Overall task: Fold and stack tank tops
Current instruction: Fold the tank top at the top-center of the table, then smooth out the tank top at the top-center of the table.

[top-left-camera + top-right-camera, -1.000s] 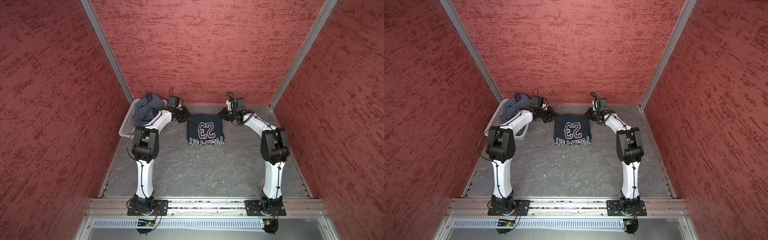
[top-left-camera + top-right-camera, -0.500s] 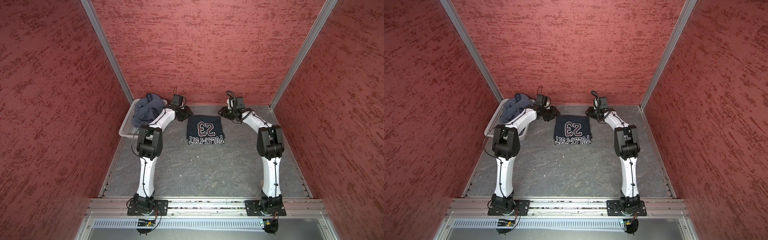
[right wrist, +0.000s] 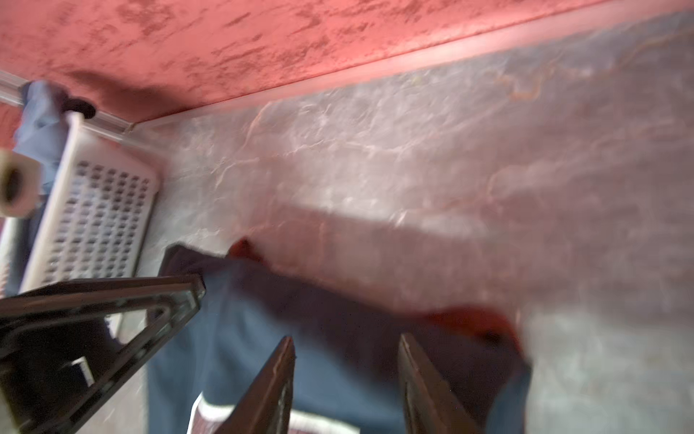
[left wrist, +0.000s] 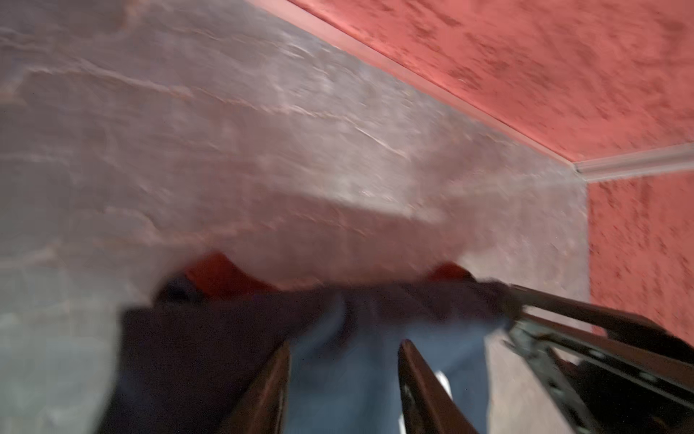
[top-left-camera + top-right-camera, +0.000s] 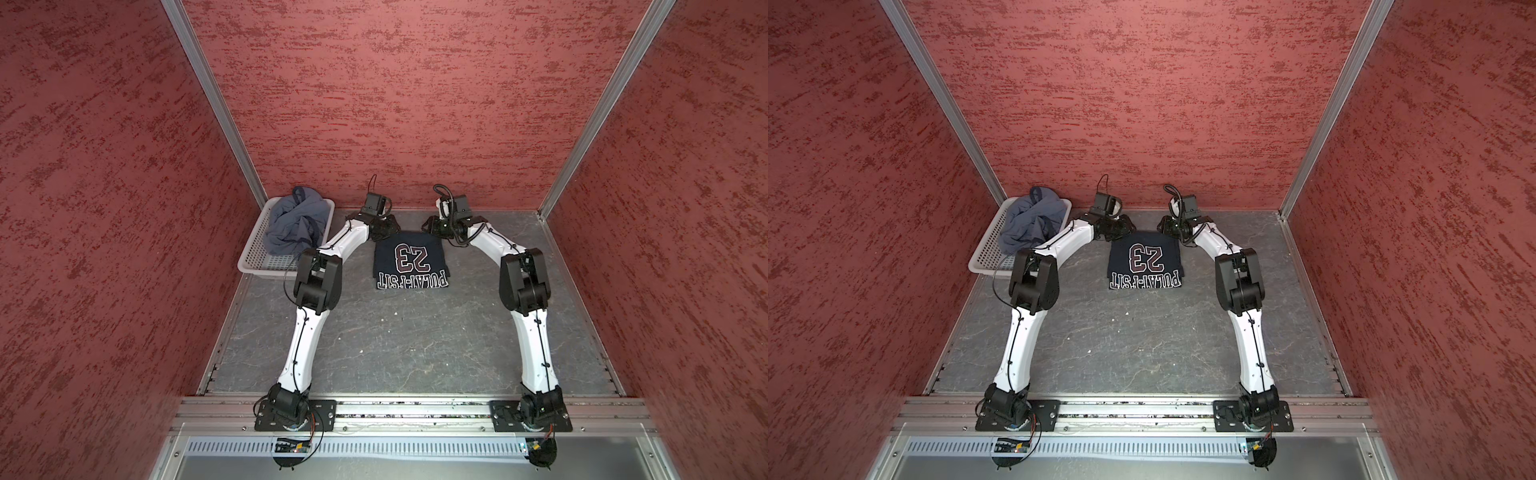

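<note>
The dark navy tank top (image 5: 411,259) (image 5: 1145,262) lies folded flat near the back of the table, its "23" and white lettering facing up. My left gripper (image 5: 388,230) (image 4: 345,342) hovers over its far left corner. My right gripper (image 5: 430,227) (image 3: 346,336) is over its far right corner. Both wrist views show the jaws apart, with cloth below them and nothing between them. The slate blue-grey tank top (image 5: 295,224) (image 5: 1032,224) sits crumpled in the basket.
The white perforated basket (image 5: 257,266) (image 3: 97,218) stands at the back left corner, close to my left arm. The red back wall (image 5: 395,124) rises just behind both grippers. Bare grey tabletop (image 5: 395,340) stretches in front of the navy top.
Both wrists have shifted inward along the far edge of the navy top, the left one more. The top itself lies where it did.
</note>
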`<state>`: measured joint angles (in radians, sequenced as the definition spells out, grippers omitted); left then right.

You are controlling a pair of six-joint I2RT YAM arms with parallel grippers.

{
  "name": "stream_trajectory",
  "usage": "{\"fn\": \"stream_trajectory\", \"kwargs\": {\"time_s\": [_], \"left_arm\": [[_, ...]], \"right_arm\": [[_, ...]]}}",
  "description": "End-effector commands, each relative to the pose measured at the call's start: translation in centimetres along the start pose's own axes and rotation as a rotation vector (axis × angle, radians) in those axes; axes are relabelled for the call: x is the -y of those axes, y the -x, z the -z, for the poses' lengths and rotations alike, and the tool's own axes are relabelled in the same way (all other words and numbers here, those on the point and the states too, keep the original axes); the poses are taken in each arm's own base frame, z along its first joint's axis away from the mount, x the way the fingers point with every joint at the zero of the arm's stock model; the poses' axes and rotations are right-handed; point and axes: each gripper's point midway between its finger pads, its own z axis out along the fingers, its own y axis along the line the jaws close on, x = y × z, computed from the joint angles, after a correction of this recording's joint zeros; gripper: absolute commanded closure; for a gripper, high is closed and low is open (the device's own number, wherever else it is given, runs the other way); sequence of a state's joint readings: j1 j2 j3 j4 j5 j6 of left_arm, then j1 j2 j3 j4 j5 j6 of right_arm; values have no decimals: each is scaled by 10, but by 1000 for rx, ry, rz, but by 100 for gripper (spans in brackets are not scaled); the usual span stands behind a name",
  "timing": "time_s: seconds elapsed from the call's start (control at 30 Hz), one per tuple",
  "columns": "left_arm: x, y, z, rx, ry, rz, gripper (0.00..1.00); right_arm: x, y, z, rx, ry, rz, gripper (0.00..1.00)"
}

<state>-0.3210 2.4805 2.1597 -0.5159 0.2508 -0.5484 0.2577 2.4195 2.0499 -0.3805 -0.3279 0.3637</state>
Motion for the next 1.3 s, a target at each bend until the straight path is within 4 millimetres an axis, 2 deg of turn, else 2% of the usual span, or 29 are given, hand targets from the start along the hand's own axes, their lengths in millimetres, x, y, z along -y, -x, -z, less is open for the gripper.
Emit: {"fn": "stream_trajectory", "kwargs": {"time_s": [0.0,0.1,0.2,0.4,0.53,0.63,0.77,0.9,1.0,1.13,1.27], "left_arm": [[-18,10,-15,-15,-17,40,52],[-29,7,-26,-51,-43,93,52],[-36,3,-28,-65,-31,105,51],[-45,-8,-28,-101,15,100,43],[-49,-14,-20,-108,50,93,39],[-38,-6,1,-76,58,63,33],[-3,8,40,-7,69,-14,26],[14,10,75,38,93,-40,20],[2,1,95,50,147,-16,18],[-20,-23,116,61,177,1,18],[-37,-53,123,23,174,14,19]], "right_arm": [[29,-7,-18,-48,-101,20,55],[39,-12,-32,-82,-126,26,56],[49,-21,-38,-111,-156,16,57],[55,-27,-36,-121,-186,10,58],[61,-22,-23,-106,-246,13,58],[50,-12,-5,-82,-240,27,52],[26,7,29,-22,-206,42,49],[0,3,53,0,-161,61,46],[-19,-15,62,-5,-132,85,44],[-41,-47,67,-32,-99,106,40],[-57,-83,64,-85,-89,120,36]]}}
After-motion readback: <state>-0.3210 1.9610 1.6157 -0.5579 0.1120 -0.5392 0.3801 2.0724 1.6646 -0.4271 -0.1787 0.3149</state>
